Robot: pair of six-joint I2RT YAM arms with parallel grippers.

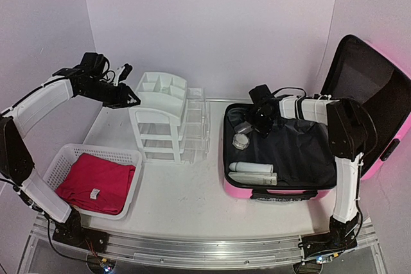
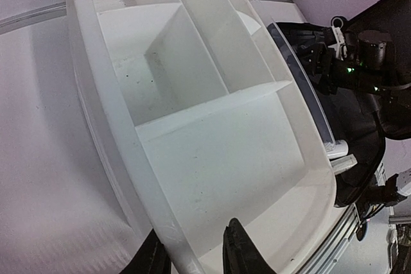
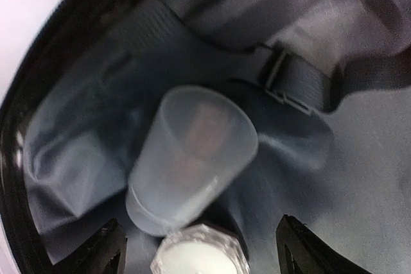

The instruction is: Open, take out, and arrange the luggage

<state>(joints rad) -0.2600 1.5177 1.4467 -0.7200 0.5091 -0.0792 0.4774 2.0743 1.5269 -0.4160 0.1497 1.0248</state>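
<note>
Luggage [image 1: 302, 152], pink, lid raised, right of frame; frosted cup [image 3: 192, 158] and white-capped jar [image 3: 200, 256] crowd its upper-left corner before the right gripper [image 3: 202, 251], jaws apart. Organizer [image 1: 160, 104] stands centre, its rim clamped in the left gripper [image 2: 192, 251] jaws. Basket [image 1: 61, 158] sits lower left. A strip of tabletop [image 1: 192, 190] separates organizer and luggage.

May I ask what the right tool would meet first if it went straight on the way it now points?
Probably the small white-topped jar, sitting low between the right tool's fingers; the frosted cup lies just beyond, on the luggage's black lining. Depth is unclear.
</note>
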